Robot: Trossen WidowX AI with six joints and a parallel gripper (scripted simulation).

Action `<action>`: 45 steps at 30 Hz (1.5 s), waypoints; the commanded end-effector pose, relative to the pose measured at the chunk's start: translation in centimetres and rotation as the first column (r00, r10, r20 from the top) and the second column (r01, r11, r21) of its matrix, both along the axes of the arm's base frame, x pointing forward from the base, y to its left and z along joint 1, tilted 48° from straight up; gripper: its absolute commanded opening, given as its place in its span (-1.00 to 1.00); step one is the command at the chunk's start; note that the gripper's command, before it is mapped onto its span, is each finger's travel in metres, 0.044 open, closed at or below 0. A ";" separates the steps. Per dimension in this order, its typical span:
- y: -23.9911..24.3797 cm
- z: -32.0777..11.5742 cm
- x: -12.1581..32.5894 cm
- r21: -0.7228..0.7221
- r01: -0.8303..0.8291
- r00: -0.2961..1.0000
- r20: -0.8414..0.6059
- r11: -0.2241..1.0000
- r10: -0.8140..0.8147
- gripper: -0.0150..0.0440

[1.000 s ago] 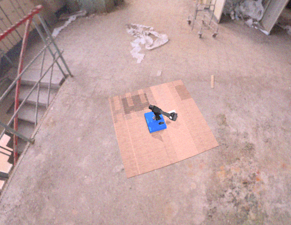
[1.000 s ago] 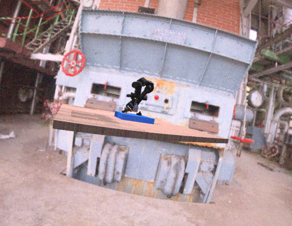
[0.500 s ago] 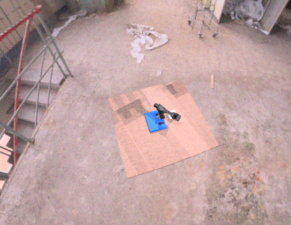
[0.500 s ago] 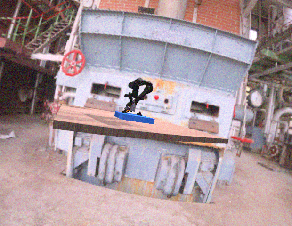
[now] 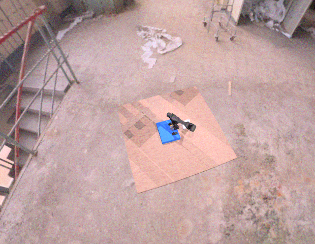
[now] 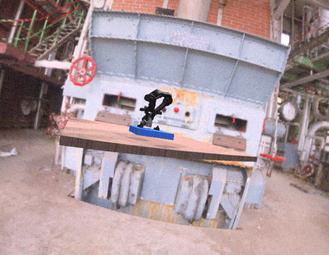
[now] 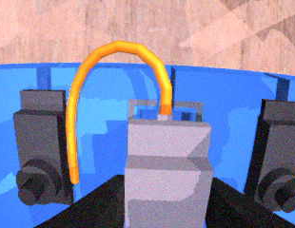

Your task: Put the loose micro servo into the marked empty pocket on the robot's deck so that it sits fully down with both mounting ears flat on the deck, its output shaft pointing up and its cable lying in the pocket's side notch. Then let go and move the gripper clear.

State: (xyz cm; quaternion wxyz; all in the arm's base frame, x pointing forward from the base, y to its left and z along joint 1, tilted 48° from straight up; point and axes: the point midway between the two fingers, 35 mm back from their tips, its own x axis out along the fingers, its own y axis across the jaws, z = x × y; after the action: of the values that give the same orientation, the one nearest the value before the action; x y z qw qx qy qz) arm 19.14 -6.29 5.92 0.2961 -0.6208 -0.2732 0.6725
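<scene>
The grey micro servo (image 7: 167,140) is between the black fingers of my gripper (image 7: 166,186) (image 6: 149,122), which is shut on it. Its orange cable (image 7: 120,47) leaves the far end, arches forward and curls back down on the left. The robot's blue deck (image 5: 166,137) (image 6: 153,133) (image 7: 102,166) lies under the servo. The marked pocket's grey outline (image 7: 200,112) shows just past the servo's far end in the wrist view; the servo's body hides its near part. Whether the servo touches the deck cannot be told. The output shaft is not visible.
Two dark servos stand on the deck, one on the left (image 7: 41,147) and one on the right (image 7: 279,157) of the held servo. The deck lies on a wooden table top (image 5: 152,162) (image 6: 98,133). A white object (image 5: 187,120) is beside the arm.
</scene>
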 end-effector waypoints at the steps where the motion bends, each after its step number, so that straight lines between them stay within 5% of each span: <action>1: 0.4 -0.2 0.0 -0.003 0.006 1.000 0.005 1.000 -0.006 -0.49; 45: 1.6 -1.3 -0.1 -0.003 0.006 1.000 0.005 1.000 -0.006 -0.49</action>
State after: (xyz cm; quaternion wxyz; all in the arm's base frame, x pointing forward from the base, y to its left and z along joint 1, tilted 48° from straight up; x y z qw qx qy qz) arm 18.96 -5.02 4.93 0.2969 -0.6227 -0.2700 0.6718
